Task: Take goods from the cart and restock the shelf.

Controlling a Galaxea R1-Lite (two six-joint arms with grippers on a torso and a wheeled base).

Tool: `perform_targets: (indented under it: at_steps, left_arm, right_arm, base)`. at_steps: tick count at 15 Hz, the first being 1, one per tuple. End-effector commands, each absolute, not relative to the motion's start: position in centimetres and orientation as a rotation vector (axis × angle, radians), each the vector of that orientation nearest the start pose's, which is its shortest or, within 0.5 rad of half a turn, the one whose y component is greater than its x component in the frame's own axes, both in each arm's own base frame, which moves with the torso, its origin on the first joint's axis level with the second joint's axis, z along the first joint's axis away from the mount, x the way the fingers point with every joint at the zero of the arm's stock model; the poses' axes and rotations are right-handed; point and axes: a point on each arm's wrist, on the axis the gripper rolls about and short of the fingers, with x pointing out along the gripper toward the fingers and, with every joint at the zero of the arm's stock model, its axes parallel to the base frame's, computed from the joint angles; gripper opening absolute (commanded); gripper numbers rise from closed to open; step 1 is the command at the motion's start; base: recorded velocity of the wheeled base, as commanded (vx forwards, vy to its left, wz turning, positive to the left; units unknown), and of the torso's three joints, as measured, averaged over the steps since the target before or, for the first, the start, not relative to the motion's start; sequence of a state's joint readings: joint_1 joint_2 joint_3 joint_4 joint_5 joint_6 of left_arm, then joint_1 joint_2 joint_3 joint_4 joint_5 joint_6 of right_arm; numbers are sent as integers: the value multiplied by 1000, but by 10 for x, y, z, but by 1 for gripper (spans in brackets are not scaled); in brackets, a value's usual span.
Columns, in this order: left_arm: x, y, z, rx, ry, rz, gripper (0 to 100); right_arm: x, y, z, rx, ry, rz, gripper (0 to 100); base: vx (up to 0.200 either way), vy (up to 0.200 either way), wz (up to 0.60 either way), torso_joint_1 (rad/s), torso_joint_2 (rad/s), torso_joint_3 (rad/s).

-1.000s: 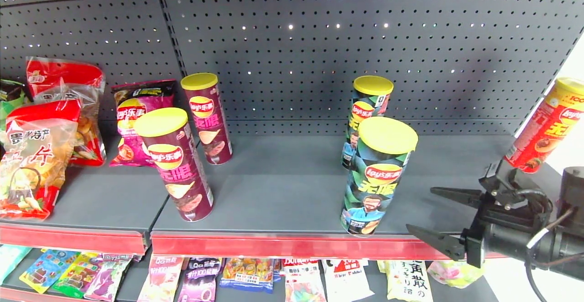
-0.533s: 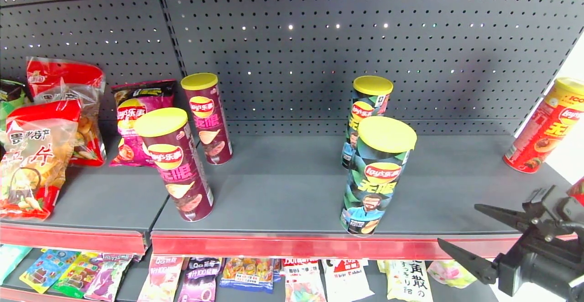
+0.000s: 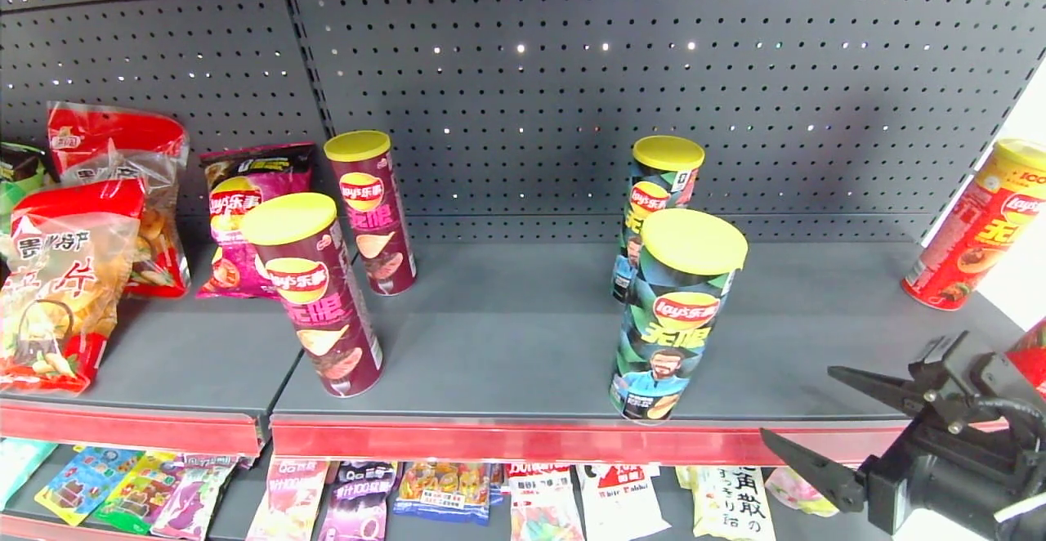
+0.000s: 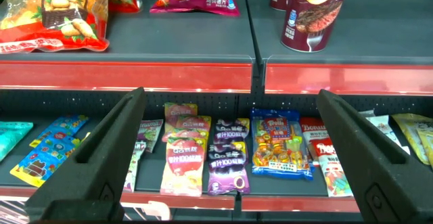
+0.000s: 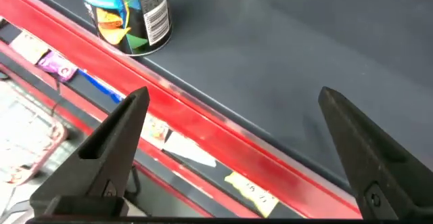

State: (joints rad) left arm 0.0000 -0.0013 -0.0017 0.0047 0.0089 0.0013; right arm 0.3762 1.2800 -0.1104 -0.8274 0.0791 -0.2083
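My right gripper hangs open and empty at the front edge of the grey shelf, right of the nearer dark green chip can. That can's base appears in the right wrist view, beyond the open right gripper. A second green can stands behind it. Two maroon cans stand to the left, and a red can at the far right. My left gripper is open and empty, low down, facing the lower shelf.
Snack bags fill the shelf's left end. The shelf has a red front strip. Candy bags lie on the lower shelf. A perforated back panel closes the rear. Bare shelf lies between the maroon and green cans.
My right gripper has shifted right, away from the shelf top, then edged back left a little. It stays open. The cans have not moved.
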Motion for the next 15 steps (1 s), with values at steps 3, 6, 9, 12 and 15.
perform_targets:
  at_steps: [3, 6, 9, 12, 15]
  left_arm:
    - [-23, 0, 75, 2, 3, 9, 100]
    - [-23, 0, 75, 2, 3, 9, 100]
    - [-23, 0, 75, 2, 3, 9, 100]
    - [-23, 0, 75, 2, 3, 9, 100]
    - [-23, 0, 75, 2, 3, 9, 100]
  right_arm:
    - [127, 54, 117, -261, 299, 511, 100]
    - [122, 54, 115, -216, 304, 602, 100]
    - [105, 39, 119, -187, 236, 550, 100]
    - [92, 35, 122, -177, 223, 568, 100]
    - [122, 50, 138, -92, 237, 797, 100]
  base:
    - [0, 0, 0, 0, 0, 0]
    - [0, 0, 0, 0, 0, 0]
    - [0, 0, 0, 0, 0, 0]
    - [0, 0, 0, 0, 0, 0]
    - [0, 0, 0, 0, 0, 0]
